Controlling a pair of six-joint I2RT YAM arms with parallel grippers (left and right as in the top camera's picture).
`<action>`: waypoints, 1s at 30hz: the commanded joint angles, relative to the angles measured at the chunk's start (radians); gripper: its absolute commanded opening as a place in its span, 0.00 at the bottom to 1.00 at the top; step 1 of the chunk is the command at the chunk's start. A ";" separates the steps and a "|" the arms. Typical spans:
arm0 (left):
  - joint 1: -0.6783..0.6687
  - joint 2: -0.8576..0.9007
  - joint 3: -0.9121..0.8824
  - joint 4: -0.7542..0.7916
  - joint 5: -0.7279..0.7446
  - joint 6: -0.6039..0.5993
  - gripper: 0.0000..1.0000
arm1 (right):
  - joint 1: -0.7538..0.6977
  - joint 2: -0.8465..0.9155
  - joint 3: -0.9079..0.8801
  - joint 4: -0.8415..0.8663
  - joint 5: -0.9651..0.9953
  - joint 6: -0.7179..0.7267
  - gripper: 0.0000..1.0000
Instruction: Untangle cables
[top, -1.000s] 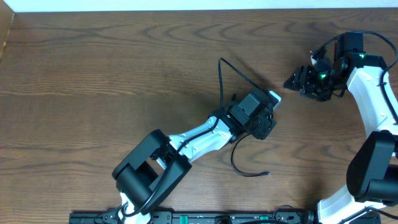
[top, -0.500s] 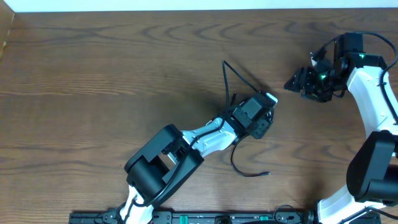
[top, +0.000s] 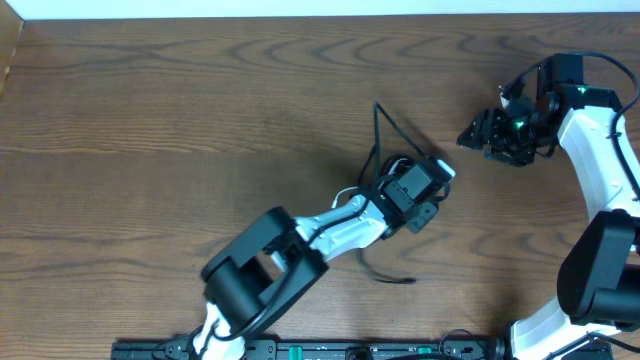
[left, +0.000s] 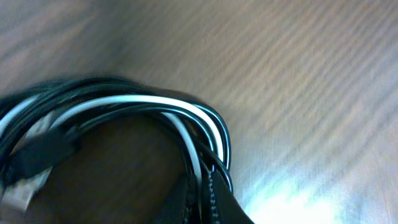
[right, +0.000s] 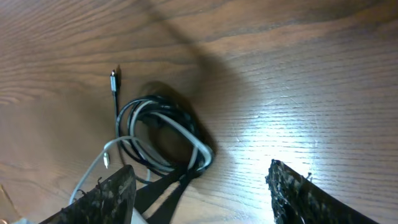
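Cables: I am looking at the cables (left: 180, 107), a black cord (left: 225, 146) and a white cord (left: 143, 101). Both are thin, round and glossy, and they are lying coiled together in one small loop near the middle of the tabletop (top: 150, 120).
Left side: the left gripper (top: 412, 188) is sitting right over the coil, and its dark ribbed fingers (left: 211, 199) are pinching together on the strands at the loop's edge.
Right side: the right gripper (top: 477, 131) is hanging well apart from the bundle, off to its right. Its rough black fingers (right: 109, 193) are standing wide apart with nothing between them.
Loose ends: one black tail (top: 377, 115) is running from the coil toward the far edge. A second tail (top: 388, 277) is curling toward the near edge. A small plug (right: 113, 79) is lying just beside the loop on a straight black lead.
Surface: dark brown wood with a long wavy grain is catching a bright glare beside the coil.
In the way: from overhead, the left gripper and the white-and-black left arm (top: 340, 225) are covering most of the loop. In the left wrist view the near strands are blurring.
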 joint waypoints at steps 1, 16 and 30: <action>0.039 -0.173 -0.008 -0.082 0.080 -0.040 0.07 | 0.004 -0.029 -0.004 -0.004 0.012 -0.016 0.65; 0.386 -0.519 -0.008 -0.282 0.641 -0.216 0.08 | 0.042 -0.029 -0.004 0.027 -0.603 -0.242 0.63; 0.409 -0.520 -0.008 -0.265 0.633 -0.272 0.07 | 0.243 -0.029 -0.005 0.104 -0.346 -0.005 0.54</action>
